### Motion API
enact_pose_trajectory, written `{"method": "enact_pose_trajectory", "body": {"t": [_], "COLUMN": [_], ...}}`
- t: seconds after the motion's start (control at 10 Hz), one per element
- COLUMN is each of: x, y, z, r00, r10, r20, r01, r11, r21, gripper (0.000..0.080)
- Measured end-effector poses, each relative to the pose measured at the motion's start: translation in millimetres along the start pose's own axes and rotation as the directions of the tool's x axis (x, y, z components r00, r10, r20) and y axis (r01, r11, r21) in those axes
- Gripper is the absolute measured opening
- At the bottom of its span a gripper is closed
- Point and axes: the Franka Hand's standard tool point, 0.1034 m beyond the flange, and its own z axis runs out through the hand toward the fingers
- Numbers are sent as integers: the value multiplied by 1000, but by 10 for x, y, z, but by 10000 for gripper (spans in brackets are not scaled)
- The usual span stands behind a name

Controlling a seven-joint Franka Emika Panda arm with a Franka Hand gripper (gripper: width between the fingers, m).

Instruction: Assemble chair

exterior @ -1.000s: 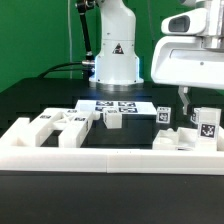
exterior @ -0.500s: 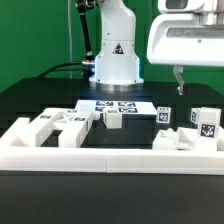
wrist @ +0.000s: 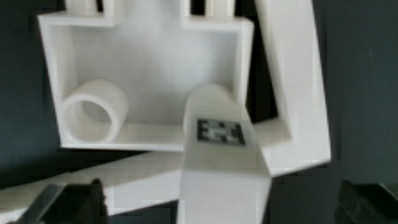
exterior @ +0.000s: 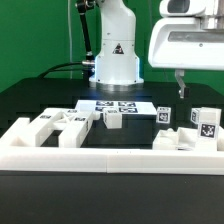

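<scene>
The chair lies in loose white tagged pieces behind the low white wall. In the exterior view, notched blocks sit at the left, a small block in the middle, and tagged pieces at the right. My gripper hangs open above the right-hand pieces, touching none. In the wrist view a square framed slab holds a round peg. A tagged leg piece rises toward the camera between my dark fingertips. The gripper holds nothing.
The marker board lies flat in front of the robot base. The long low white wall runs across the front of the table. A green backdrop stands behind.
The gripper has risen away from the right-hand pieces. The pieces on the table have not moved.
</scene>
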Motion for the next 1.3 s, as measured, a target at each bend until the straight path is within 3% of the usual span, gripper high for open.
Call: {"method": "enact_pose_trajectory", "body": {"t": [0.2, 0.4, 0.8, 0.9, 1.1, 1.3], "x": [-187, -198, -196, -209, -492, -565], "y": [304, 670, 736, 830, 1213, 1442], "z": [-53, -56, -41, -51, 72, 193], "r00": [986, 978, 978, 977, 970, 962], "r10": [-166, -206, -205, -211, -241, -267], "r20": [15, 29, 33, 34, 37, 55], "r01": [166, 207, 205, 211, 240, 267], "r11": [986, 978, 979, 977, 971, 964], "r21": [0, 0, 6, 19, 10, 3], "gripper": [648, 648, 648, 648, 648, 648]}}
